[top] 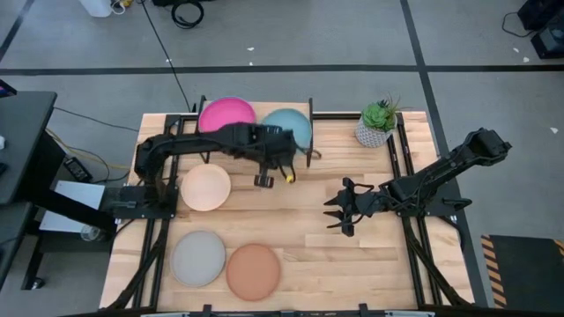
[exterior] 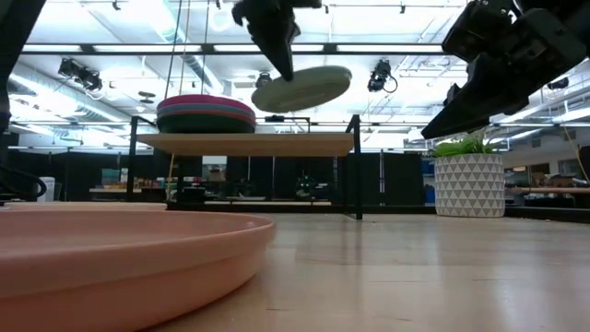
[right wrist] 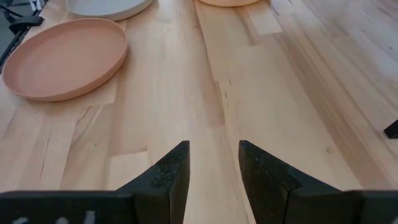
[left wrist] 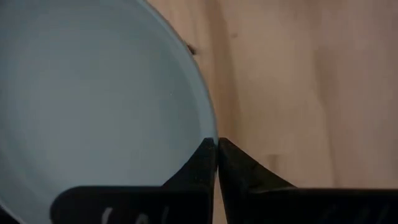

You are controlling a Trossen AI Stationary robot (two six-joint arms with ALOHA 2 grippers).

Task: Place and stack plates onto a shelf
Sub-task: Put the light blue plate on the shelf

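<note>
Your left gripper (left wrist: 216, 144) pinches the light blue plate (top: 289, 126) by its rim above the shelf's (exterior: 249, 143) right half; lower it flat before letting go.

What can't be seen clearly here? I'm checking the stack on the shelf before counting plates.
- High view: magenta plate covers the plates beneath; stack count hidden.
- Low view: stack seen edge-on; layers too thin to count.
- Left wrist view: light blue plate cut off by frame; left gripper pinches its rim.

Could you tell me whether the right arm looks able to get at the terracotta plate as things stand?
Probably yes: the right gripper hangs with jaws open and empty, and only bare table lies between it and the terracotta plate.
</note>
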